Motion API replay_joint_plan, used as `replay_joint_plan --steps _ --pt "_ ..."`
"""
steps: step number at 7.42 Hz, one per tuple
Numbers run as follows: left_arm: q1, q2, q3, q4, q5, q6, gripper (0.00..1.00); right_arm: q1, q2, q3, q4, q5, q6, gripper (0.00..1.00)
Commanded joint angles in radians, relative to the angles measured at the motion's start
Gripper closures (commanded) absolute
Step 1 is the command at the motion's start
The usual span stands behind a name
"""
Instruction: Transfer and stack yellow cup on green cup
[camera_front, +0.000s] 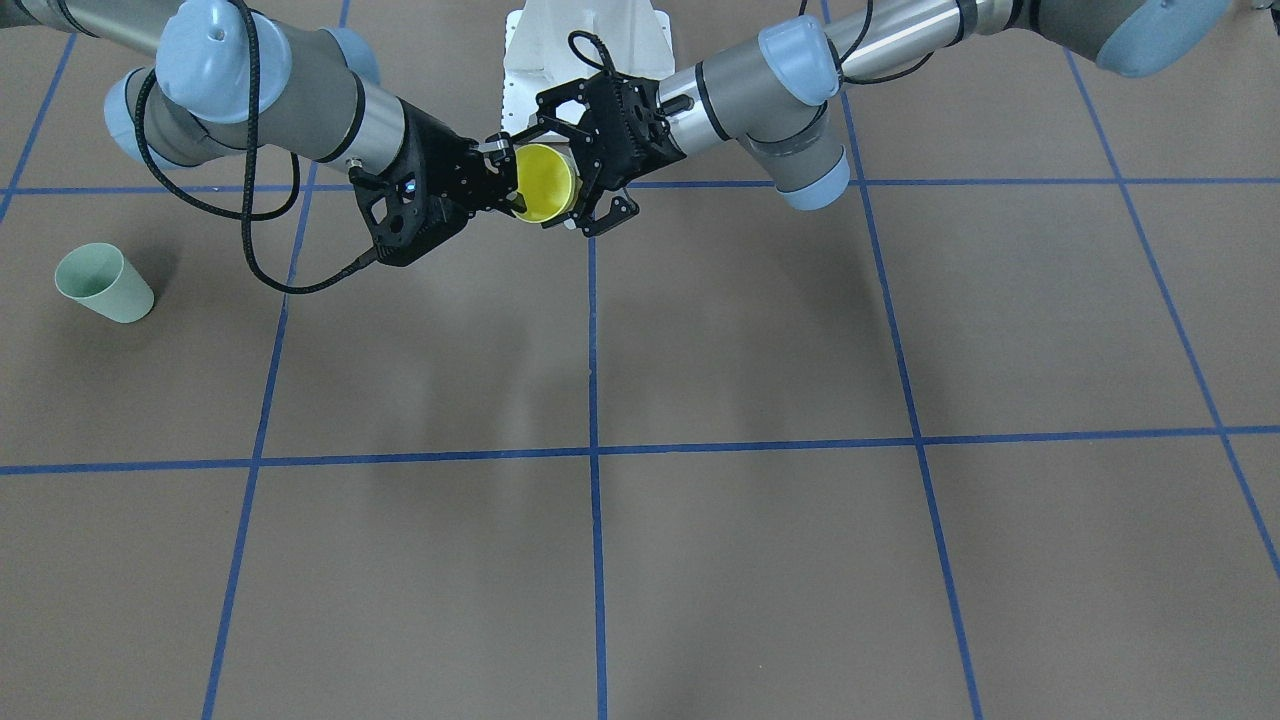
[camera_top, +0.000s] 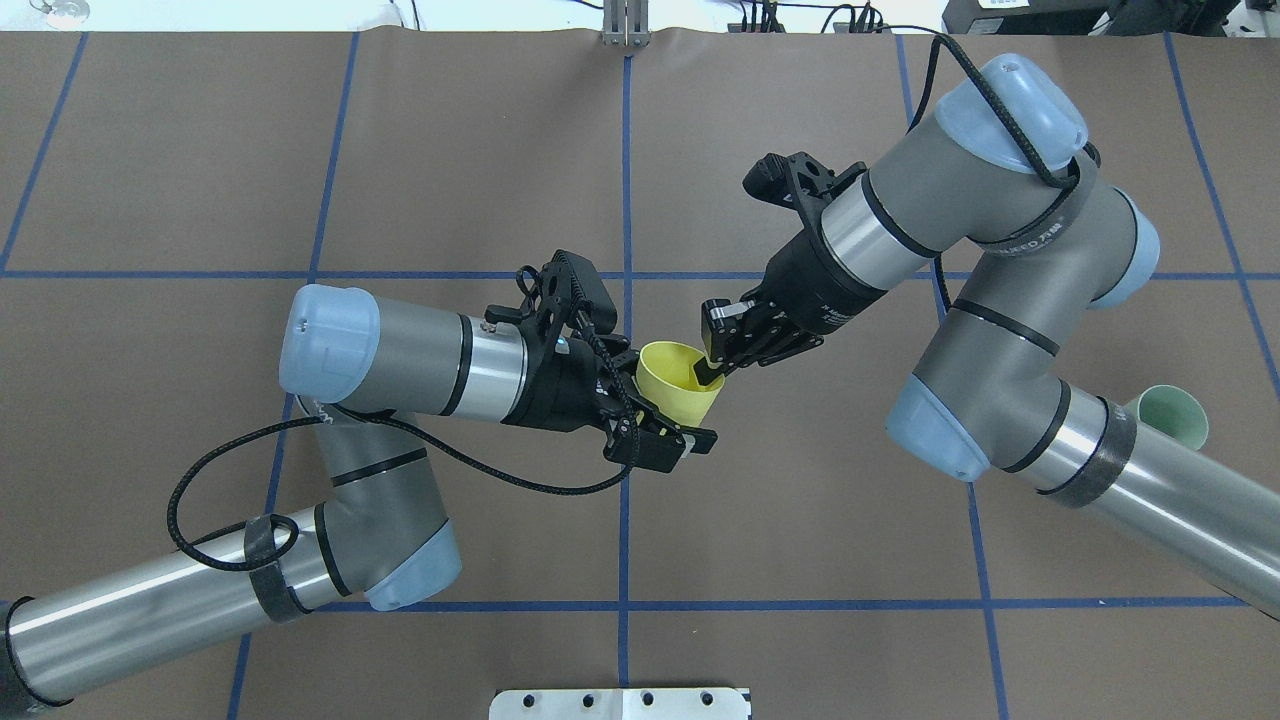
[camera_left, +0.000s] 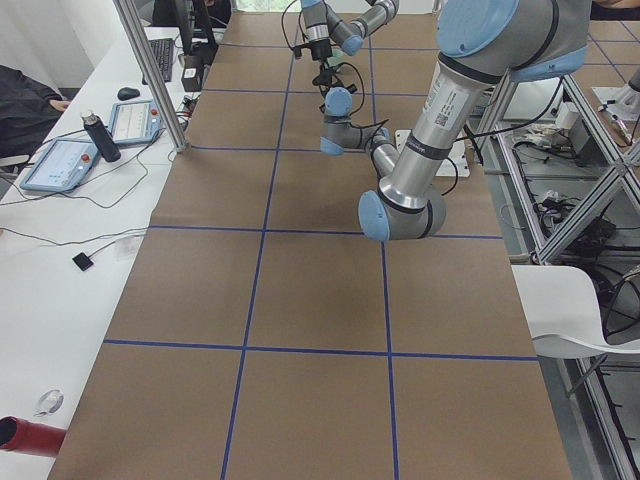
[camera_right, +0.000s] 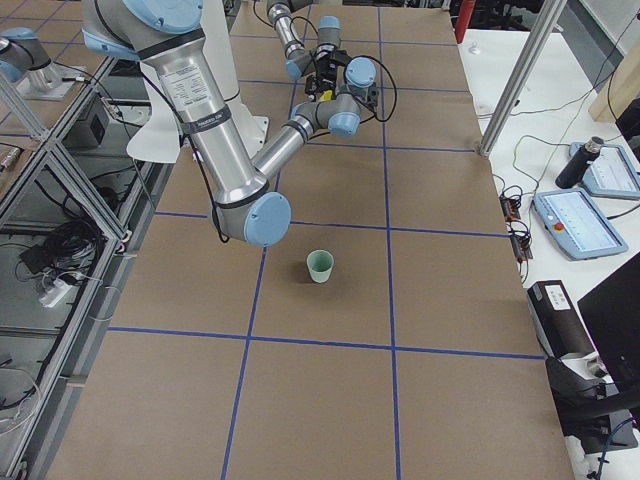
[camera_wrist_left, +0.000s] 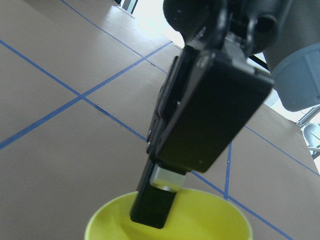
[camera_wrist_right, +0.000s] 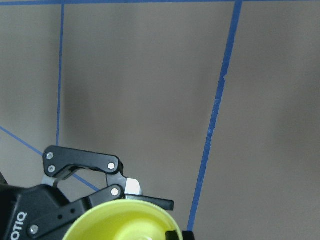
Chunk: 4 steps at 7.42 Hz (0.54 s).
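The yellow cup (camera_top: 672, 382) hangs tilted in the air above the table's middle, near the robot's base, and also shows in the front view (camera_front: 545, 182). My left gripper (camera_top: 682, 402) straddles its body, fingers wide open. My right gripper (camera_top: 712, 368) is shut on the cup's rim, with one finger (camera_wrist_left: 152, 210) inside the cup. The green cup (camera_front: 103, 283) stands upright alone on the table far to my right. The overhead view (camera_top: 1175, 415) shows it half hidden behind my right arm.
The brown table mat (camera_front: 760, 330) carries a grid of blue tape lines. The white base plate (camera_top: 620, 703) sits at the robot's edge. A side bench with tablets and a bottle (camera_left: 100, 135) runs along the far side.
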Motion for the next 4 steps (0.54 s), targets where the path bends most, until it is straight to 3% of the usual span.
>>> replay_joint_plan --steps 1,4 --pt "0.000 -0.001 -0.003 0.000 0.001 -0.016 0.00 0.002 -0.002 0.002 0.000 0.003 0.000 1.00" --pt "-0.003 0.002 -0.005 0.000 0.003 -0.035 0.00 0.004 -0.058 0.049 0.002 0.004 -0.006 1.00"
